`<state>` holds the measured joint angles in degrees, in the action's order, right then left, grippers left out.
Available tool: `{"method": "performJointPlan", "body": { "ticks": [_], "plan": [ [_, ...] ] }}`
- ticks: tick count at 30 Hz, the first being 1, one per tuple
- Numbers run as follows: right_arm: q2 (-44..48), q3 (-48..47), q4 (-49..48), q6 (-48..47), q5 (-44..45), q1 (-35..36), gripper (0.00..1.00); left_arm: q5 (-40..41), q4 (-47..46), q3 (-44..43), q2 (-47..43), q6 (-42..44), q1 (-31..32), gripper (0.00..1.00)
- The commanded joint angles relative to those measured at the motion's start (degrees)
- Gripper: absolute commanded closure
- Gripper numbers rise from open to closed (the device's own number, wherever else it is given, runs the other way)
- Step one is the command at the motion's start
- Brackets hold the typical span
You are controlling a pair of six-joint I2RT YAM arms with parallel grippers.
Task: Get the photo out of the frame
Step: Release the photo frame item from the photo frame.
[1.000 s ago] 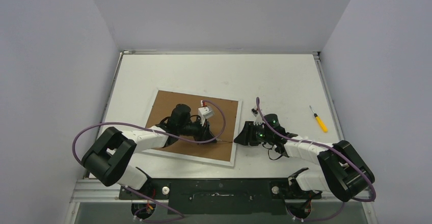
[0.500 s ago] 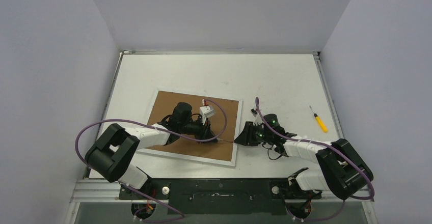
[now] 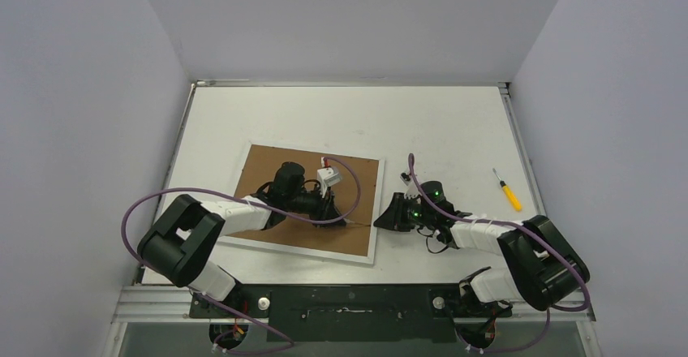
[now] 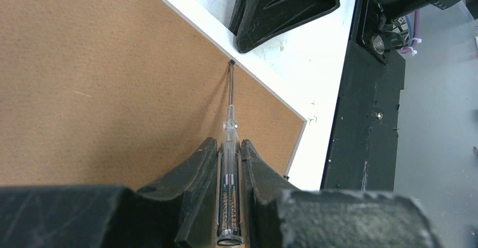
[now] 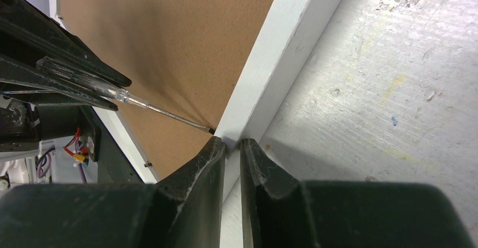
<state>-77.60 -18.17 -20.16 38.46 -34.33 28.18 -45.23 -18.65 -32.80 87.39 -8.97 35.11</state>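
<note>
The frame (image 3: pixel 268 177) lies face down on the table, its brown fibreboard back up, narrow white border around it. The photo is hidden. My left gripper (image 3: pixel 331 208) is shut on a clear-handled screwdriver (image 4: pixel 230 146). The tool's metal tip touches the inner side of the frame's right border (image 4: pixel 265 76). My right gripper (image 3: pixel 383 221) is nearly shut, its jaws closed on that white border (image 5: pixel 270 62), beside the screwdriver tip (image 5: pixel 209 129). The frame's brown back (image 5: pixel 169 39) fills the left of the right wrist view.
A second screwdriver with a yellow handle (image 3: pixel 510 193) lies on the table at the right. The black base rail (image 3: pixel 349 308) runs along the near edge, close to the frame's near corner (image 4: pixel 301 125). White walls close the table in on three sides.
The left arm has shifted slightly right, bringing the screwdriver tip to the frame's right border. The right gripper has edged slightly left toward the same spot.
</note>
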Motion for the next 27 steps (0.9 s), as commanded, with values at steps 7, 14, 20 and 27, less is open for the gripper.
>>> {"method": "performJointPlan", "body": {
  "ticks": [7,14,20,27],
  "plan": [
    [-2.9,0.0,-5.6,0.3,-1.8,2.2,0.93,-2.2,-4.6,-2.4,2.9,-1.4,2.6,1.0],
    [-2.7,-0.3,-4.7,-0.1,-1.6,2.3,0.93,-1.3,-2.2,-5.4,2.0,-2.0,5.0,1.0],
    [-1.7,-0.5,-3.3,-0.6,-1.1,2.4,0.93,5.5,11.7,-11.7,0.8,1.7,9.1,1.0],
    [-1.2,-0.5,-2.8,-0.6,-0.4,2.3,0.93,9.4,18.4,-14.1,-2.5,0.6,13.1,1.0]
  ]
}}
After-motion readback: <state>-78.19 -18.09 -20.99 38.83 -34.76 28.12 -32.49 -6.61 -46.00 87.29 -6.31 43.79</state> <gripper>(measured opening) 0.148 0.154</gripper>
